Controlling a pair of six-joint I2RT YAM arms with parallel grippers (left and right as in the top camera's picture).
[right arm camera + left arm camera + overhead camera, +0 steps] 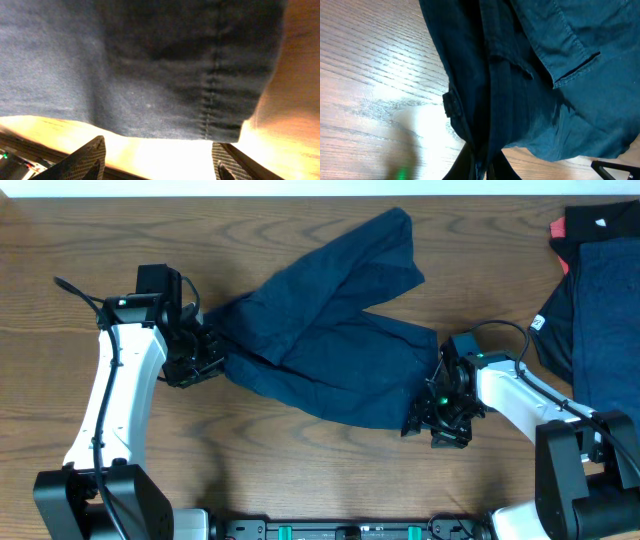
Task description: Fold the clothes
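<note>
Starting nearest the robot's bases, the right gripper (pixel 438 423) sits low over the wooden table (pixel 300 480) at the end of the nearer leg of the dark navy trousers (pixel 330 330). Its claw is released. In the right wrist view the two black fingers (pixel 92 157) stand wide apart, with bare tabletop between them. The stitched hem (pixel 210 127) lies just ahead of their tips and is not pinched.

Farther back and to the left, the left gripper (pixel 200 358) is clenched on the trousers at the waist end. In the left wrist view the cloth runs down into the closed fingertips, with a belt loop (pixel 451 105) just beside the grip.

The trousers lie spread across the middle of the table. The waist is at the left, one leg reaches toward the right gripper, and the other angles off to the far edge.

At the far right, well apart from the trousers, lies another navy garment (pixel 600 310) with a small white label (pixel 537 323) at its near-left edge. Beyond it are a black piece (pixel 605 222) and a red piece (pixel 556 230) touching it.
</note>
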